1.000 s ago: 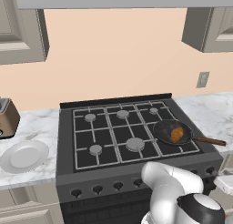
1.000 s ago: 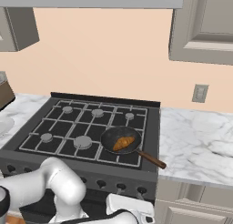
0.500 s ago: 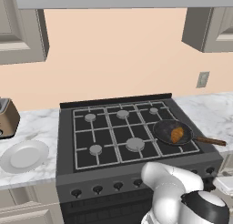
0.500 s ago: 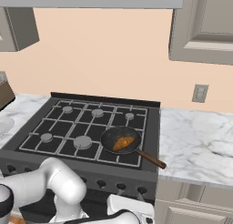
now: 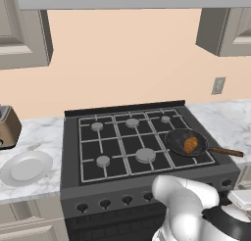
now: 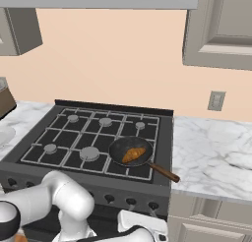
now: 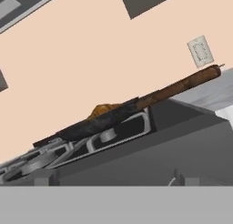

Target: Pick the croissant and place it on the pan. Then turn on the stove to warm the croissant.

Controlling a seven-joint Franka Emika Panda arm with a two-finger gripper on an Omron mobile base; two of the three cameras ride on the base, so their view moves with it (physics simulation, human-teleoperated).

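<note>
I see the croissant (image 5: pixel 190 145) lying in the pan (image 6: pixel 129 151) on the stove (image 5: pixel 126 144), front right burner; my gripper is low before the stove front, opened wide, holding nothing.

The pan (image 5: pixel 185 142) with its croissant (image 5: pixel 190 145) occupies the stove's (image 5: pixel 117 152) front-right burner; other burners stand open.

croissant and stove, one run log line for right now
croissant: in pan | pan: on stove front right burner | end effector: open, low before stove front | flame: none visible
</note>
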